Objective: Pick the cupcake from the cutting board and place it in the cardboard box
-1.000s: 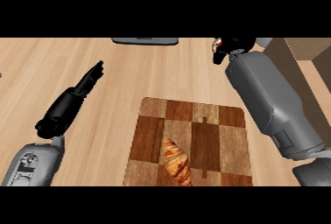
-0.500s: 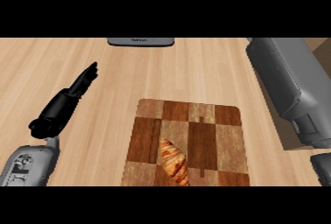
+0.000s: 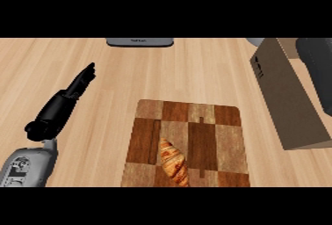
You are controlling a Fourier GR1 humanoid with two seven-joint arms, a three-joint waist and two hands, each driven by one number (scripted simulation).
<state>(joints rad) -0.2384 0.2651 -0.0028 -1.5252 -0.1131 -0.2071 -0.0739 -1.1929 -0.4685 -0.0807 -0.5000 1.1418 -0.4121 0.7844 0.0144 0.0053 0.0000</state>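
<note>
Cupcake is what the task names, yet the one pastry on the board is a golden-brown, ridged croissant (image 3: pixel 174 162). It lies on the lower middle of the checkered brown wooden cutting board (image 3: pixel 211 132), its long axis running from about 11 o'clock down to 5 o'clock, with the narrow tip toward 11 o'clock and the broader end reaching the picture's lower edge. One pastry shows, and one board.

At the far left, the robot's left hand (image 3: pixel 65 103), black, lies on the pale wooden counter (image 3: pixel 162 70) at about 9 o'clock from the board. Its fingers (image 3: pixel 85 75) are straight and pressed together, pointing toward 1 o'clock, and they hold nothing. Its grey forearm (image 3: pixel 26 167) enters from the lower left corner. The hand is well apart from the board and the croissant.

At 12 o'clock, along the upper edge, sits one flat dark grey object (image 3: pixel 141 41), only partly in view.

To the right of the board, at about 2 o'clock, stands one brown cardboard box (image 3: pixel 285 96), long and narrow, its long side running from the upper edge down toward 5 o'clock; it stands just beside the board, a strip of counter between them. Past it, at the right edge, one grey forearm (image 3: pixel 319 66) comes into view; the right hand itself does not show.
</note>
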